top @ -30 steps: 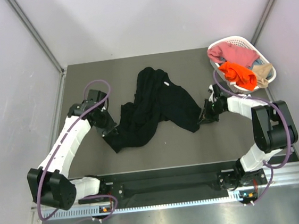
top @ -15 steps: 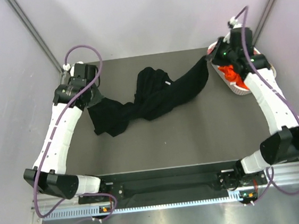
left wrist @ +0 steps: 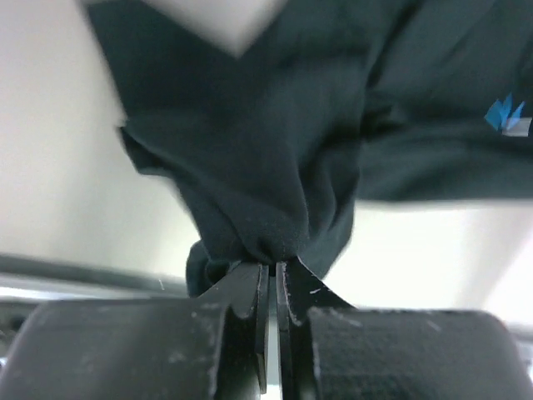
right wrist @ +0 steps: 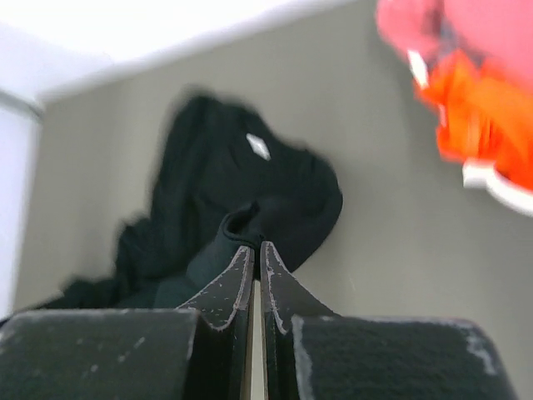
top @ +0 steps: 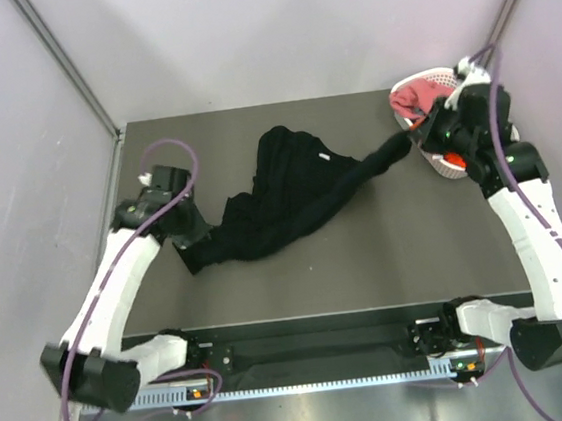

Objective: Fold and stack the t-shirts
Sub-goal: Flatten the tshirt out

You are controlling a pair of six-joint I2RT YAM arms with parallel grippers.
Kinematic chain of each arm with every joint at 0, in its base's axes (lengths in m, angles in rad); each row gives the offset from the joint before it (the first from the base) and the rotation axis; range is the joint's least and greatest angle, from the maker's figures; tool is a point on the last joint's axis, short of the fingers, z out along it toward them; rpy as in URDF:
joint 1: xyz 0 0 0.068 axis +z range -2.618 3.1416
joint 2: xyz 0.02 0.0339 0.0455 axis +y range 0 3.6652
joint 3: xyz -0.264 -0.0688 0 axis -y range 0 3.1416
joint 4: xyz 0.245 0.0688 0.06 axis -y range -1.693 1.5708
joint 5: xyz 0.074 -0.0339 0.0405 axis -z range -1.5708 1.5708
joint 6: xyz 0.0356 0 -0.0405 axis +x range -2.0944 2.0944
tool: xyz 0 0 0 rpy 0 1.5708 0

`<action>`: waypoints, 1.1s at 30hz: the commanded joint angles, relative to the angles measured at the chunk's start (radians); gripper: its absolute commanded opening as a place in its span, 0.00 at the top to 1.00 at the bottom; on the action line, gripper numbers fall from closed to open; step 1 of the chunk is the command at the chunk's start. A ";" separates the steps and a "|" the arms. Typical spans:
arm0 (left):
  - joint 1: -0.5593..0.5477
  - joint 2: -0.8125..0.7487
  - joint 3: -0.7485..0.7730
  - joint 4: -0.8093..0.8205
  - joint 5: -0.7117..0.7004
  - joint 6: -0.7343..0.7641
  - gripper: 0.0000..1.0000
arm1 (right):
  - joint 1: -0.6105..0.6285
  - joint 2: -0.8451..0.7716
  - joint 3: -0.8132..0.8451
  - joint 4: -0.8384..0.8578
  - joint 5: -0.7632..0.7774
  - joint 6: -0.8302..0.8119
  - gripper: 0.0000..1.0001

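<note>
The black t-shirt (top: pixel 289 194) hangs stretched and bunched between my two grippers above the grey table. My left gripper (top: pixel 192 242) is shut on its left end; in the left wrist view the cloth (left wrist: pixel 275 167) bunches out of the closed jaws (left wrist: pixel 273 271), with a light-blue mark (left wrist: pixel 506 115) at the right. My right gripper (top: pixel 416 139) is shut on the right end; in the right wrist view the cloth (right wrist: pixel 250 200) runs from the closed jaws (right wrist: pixel 256 250). Pink (top: pixel 415 96) and orange (top: pixel 454 163) shirts lie in the basket.
The white slatted basket (top: pixel 438 78) stands at the back right corner, partly behind my right arm; it shows blurred in the right wrist view (right wrist: pixel 475 175). Pale walls close in the table (top: pixel 386 250) on three sides.
Both grippers have risen with the shirt. The left rose only a little, the right rose beside the basket; the shirt's right end is now higher and more bunched.
</note>
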State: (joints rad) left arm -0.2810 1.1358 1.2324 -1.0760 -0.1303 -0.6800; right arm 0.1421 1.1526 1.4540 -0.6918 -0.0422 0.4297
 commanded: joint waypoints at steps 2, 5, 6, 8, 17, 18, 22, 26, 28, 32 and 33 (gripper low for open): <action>-0.018 0.189 -0.113 0.053 0.277 -0.046 1.00 | -0.003 -0.065 -0.173 -0.023 0.004 -0.051 1.00; -0.049 0.258 -0.131 0.048 0.282 -0.032 0.81 | -0.004 -0.100 -0.233 -0.040 0.019 -0.058 1.00; -0.049 0.243 -0.137 0.051 0.293 -0.032 0.73 | -0.004 -0.106 -0.239 -0.046 0.019 -0.057 1.00; -0.049 0.213 -0.140 0.051 0.285 -0.044 0.53 | -0.003 -0.110 -0.247 -0.057 0.024 -0.060 1.00; -0.047 0.136 -0.178 -0.035 0.236 -0.047 0.49 | -0.004 -0.085 -0.239 -0.101 0.007 -0.054 1.00; -0.046 0.151 -0.180 -0.041 0.239 -0.047 0.50 | -0.004 -0.079 -0.227 -0.109 0.013 -0.058 1.00; -0.046 0.166 -0.151 -0.022 0.256 -0.018 0.53 | -0.004 -0.067 -0.140 -0.175 0.082 -0.083 1.00; -0.050 0.182 -0.099 -0.004 0.309 0.034 0.56 | -0.010 -0.068 -0.113 -0.198 0.120 -0.104 1.00; -0.096 0.200 -0.051 0.001 0.311 0.065 0.57 | -0.012 -0.070 -0.119 -0.201 0.122 -0.106 1.00; -0.315 0.352 0.100 -0.102 0.144 0.100 0.58 | -0.013 -0.077 -0.136 -0.201 0.108 -0.108 1.00; -0.389 0.373 0.134 -0.105 0.114 0.111 0.58 | -0.012 -0.080 -0.139 -0.201 0.104 -0.109 1.00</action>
State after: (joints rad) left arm -0.5285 1.4380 1.2709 -1.1229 0.0753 -0.6250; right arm 0.1417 1.0935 1.2976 -0.8894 0.0513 0.3401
